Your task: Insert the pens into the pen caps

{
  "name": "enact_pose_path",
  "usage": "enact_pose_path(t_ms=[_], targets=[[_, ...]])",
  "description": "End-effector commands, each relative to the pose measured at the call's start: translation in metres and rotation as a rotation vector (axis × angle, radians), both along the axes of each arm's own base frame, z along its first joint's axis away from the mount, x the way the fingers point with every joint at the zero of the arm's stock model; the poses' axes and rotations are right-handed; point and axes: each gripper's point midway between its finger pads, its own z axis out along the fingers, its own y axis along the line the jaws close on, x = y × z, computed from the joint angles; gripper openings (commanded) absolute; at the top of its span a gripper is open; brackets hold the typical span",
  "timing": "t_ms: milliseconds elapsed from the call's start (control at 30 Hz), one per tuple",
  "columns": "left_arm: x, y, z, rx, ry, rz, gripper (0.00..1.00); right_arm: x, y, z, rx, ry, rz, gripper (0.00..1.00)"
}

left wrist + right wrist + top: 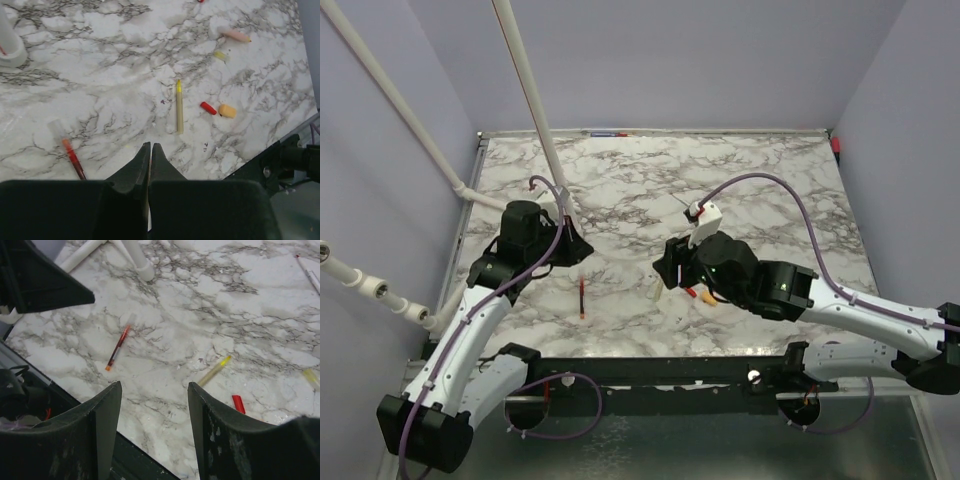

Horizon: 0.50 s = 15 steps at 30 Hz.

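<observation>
A red pen [582, 298] lies on the marble table between the arms; it also shows in the left wrist view [73, 159] and the right wrist view [118, 346]. A beige pen with a yellow tip [179, 106] lies near a red cap [208, 108] and an orange cap [227, 111]. A yellow cap [220, 55] and an orange pen [236, 35] lie farther off. My left gripper [150, 145] is shut and empty above the table [582, 250]. My right gripper [155, 387] is open and empty, above the marble near the yellow-tipped pen [214, 371] and red cap [238, 403].
White pipes [535, 110] slant over the table's left side, one foot showing in the left wrist view [10, 45]. The table's black front edge [150, 460] shows at the lower left of the right wrist view. Lavender-grey walls enclose the table. A thin whitish pen [310, 275] lies far off.
</observation>
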Motion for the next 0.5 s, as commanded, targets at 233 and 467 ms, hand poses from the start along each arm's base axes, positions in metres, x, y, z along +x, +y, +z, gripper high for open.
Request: enact_pose_path(t_ms=[233, 467], targets=[[-0.005, -0.048, 0.019, -0.043, -0.074, -0.207, 0.0, 0.035, -0.051, 0.002, -0.106, -0.003, -0.214, 0.6], [-0.005, -0.087, 0.005, 0.015, -0.076, -0.261, 0.0, 0.051, -0.104, -0.015, -0.16, 0.036, -0.369, 0.61]])
